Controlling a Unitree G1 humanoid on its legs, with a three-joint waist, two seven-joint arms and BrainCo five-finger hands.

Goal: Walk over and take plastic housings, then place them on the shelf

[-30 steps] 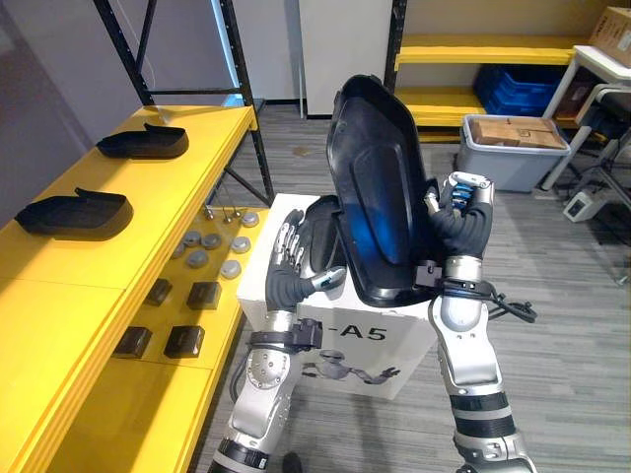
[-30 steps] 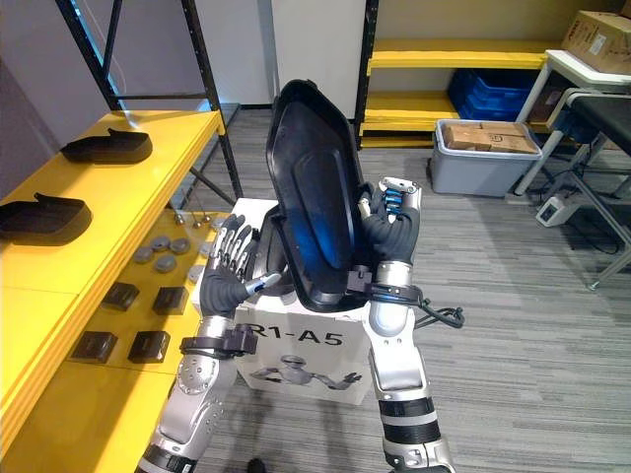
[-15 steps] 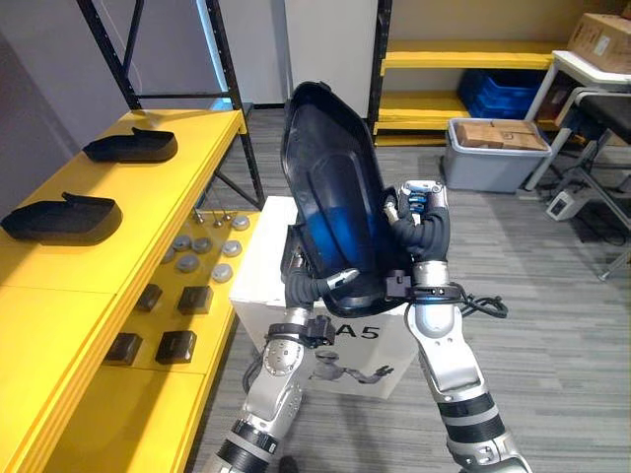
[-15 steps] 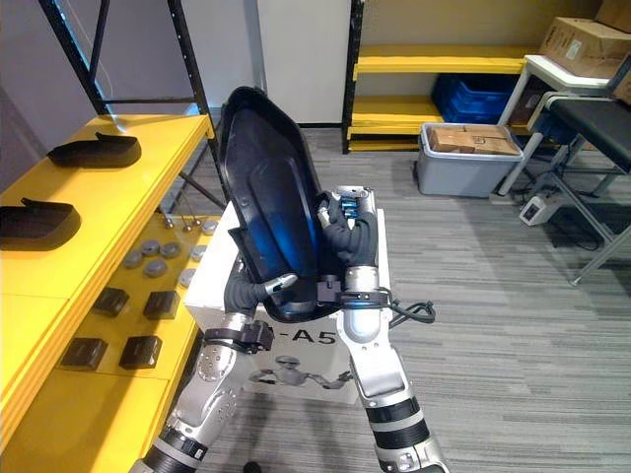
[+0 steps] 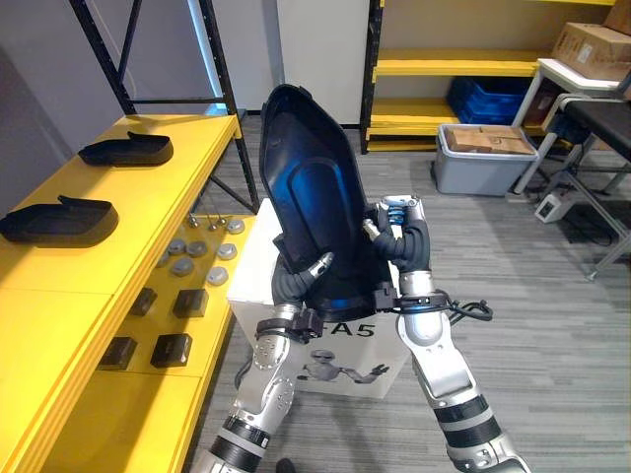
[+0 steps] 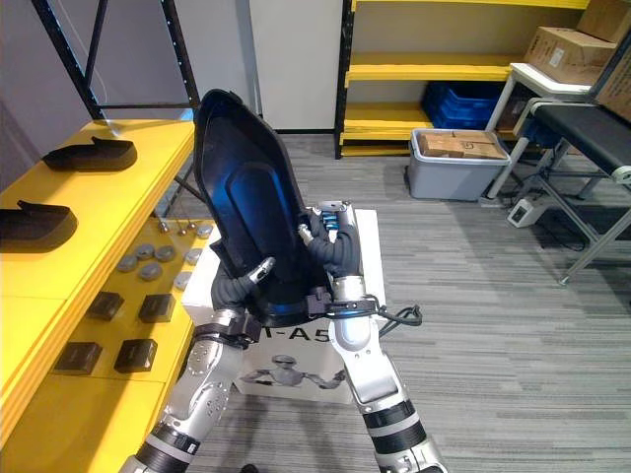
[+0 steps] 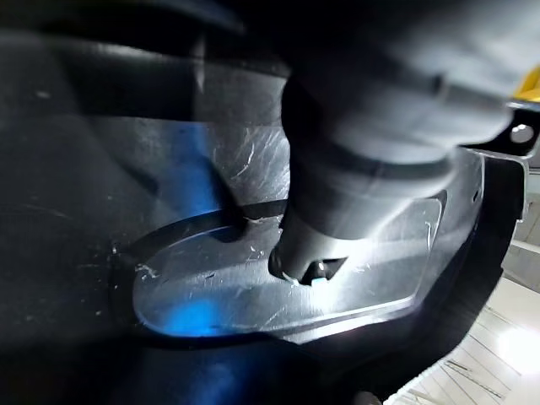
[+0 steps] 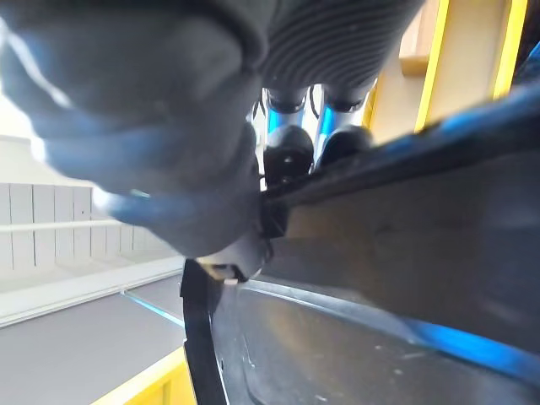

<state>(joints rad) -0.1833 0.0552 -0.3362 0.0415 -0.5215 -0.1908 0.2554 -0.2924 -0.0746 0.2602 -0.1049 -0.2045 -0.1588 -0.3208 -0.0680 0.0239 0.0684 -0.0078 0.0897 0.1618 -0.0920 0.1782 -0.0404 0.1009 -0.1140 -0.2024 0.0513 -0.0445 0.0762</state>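
One glossy, dished black housing [image 5: 315, 202]

The plastic housing [image 5: 314, 187] hides part of the left hand [image 5: 296, 283] and part of the white box [image 5: 251, 281] below that hand.

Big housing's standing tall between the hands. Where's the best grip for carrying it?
Probably the lower side rims, one hand from each side: the plastic housing stands upright and its raised rim lets the left hand and right hand clamp.
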